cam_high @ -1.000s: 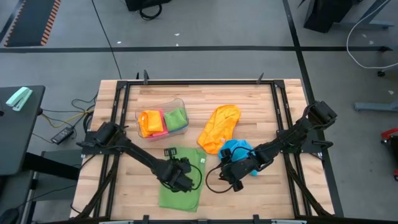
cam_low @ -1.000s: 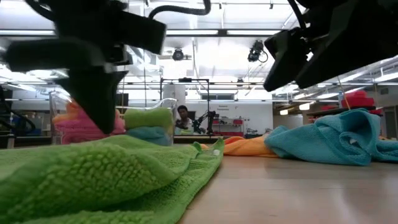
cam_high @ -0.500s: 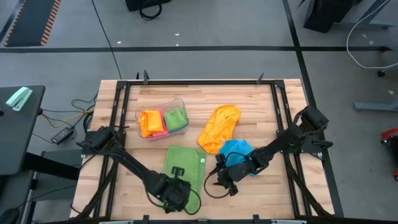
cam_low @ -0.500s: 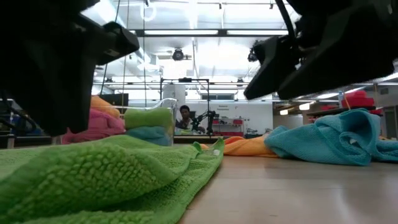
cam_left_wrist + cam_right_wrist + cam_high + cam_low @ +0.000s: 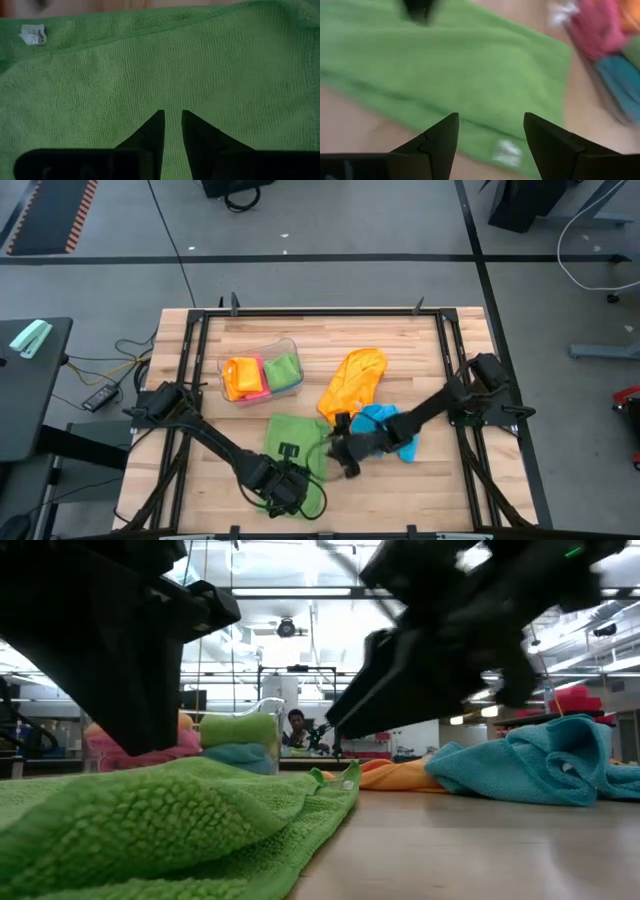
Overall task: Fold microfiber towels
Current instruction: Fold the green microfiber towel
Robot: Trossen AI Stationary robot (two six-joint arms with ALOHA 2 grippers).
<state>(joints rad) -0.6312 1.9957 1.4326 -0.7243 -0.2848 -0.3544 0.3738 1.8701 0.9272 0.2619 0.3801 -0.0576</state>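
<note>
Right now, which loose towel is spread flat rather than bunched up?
The green towel at the near edge, under the left pincer. The orange towel and blue towel beside it lie crumpled.

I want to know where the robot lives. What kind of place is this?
It looks like a robot lab or workshop, not a home. The wooden table stands on a bare grey floor, long ceiling lights run overhead, and more equipment and a person show in the big room behind.

Two slim black jointed arms, matte finish, black cable looped beside each wrist. Left tool (image 5: pixel 171 131): two dark wedge fingers tapering to points. Right tool (image 5: pixel 490 131): same black wedge fingers, chunkier, angular facets.
</note>
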